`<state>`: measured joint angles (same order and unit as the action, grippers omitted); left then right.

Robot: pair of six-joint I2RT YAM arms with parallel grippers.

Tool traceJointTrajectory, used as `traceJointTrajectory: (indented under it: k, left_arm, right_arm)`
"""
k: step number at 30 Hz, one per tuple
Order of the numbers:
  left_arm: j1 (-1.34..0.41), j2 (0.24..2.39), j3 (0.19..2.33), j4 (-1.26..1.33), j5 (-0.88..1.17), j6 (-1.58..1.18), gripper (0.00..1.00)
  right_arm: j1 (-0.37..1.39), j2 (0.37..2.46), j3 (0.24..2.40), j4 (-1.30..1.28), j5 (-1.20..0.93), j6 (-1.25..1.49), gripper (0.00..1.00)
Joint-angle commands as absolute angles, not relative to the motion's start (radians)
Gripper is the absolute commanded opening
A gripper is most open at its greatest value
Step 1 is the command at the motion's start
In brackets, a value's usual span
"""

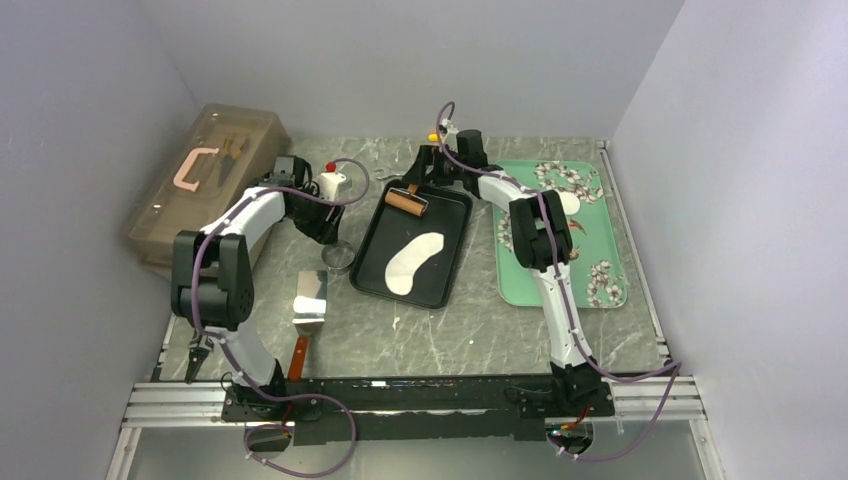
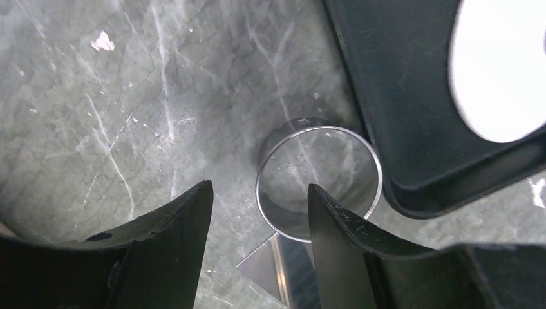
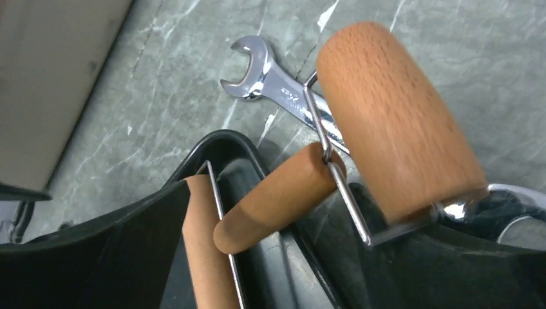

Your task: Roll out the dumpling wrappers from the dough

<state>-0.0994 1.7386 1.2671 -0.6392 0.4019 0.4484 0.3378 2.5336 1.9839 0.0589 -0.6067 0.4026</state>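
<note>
The dough lies rolled into a flat white curved sheet in the black tray; the left wrist view catches its edge. A brown wooden roller rests at the tray's back left corner. My right gripper hovers over it. In the right wrist view the roller's handle lies loose between the spread jaws of the open right gripper. My left gripper is open above a shiny metal ring cutter, one finger over its near rim. No cut dumpling wrappers show in the black tray.
A steel scraper lies left of the tray, near the ring. A wrench sits behind the roller. A green patterned tray with a white piece stands at the right. A lidded brown box is at the back left.
</note>
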Motion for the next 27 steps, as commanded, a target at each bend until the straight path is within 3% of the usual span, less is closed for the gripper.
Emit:
traceJointTrajectory:
  k: [1, 10, 12, 14, 18, 23, 27]
  left_arm:
    - [-0.100, 1.802, 1.299, -0.597, 0.333, 0.448, 0.60]
    - [-0.110, 1.862, 1.300, -0.597, 0.304, 0.462, 0.57]
    - [-0.115, 1.873, 1.298, -0.593, 0.287, 0.467, 0.53]
    - [-0.117, 1.880, 1.306, -0.588, 0.288, 0.464, 0.39]
    - [-0.120, 1.873, 1.324, -0.593, 0.326, 0.466, 0.01]
    - [-0.123, 1.779, 1.346, -0.604, 0.330, 0.463, 0.00]
    - [-0.220, 1.698, 1.386, -0.656, 0.386, 0.507, 0.00]
  right_arm:
    - [0.310, 2.525, 2.030, 0.069, -0.487, 0.397, 0.99]
    - [0.292, 2.470, 2.060, 0.030, -0.396, 0.325, 1.00]
    - [0.292, 2.426, 2.020, 0.043, -0.382, 0.311, 0.99]
    - [0.293, 2.358, 1.943, 0.068, -0.358, 0.293, 1.00]
    - [0.296, 2.204, 1.799, 0.055, -0.291, 0.239, 1.00]
    - [0.304, 1.990, 1.630, 0.038, -0.229, 0.180, 1.00]
    - [0.302, 1.841, 1.517, 0.053, -0.234, 0.139, 1.00]
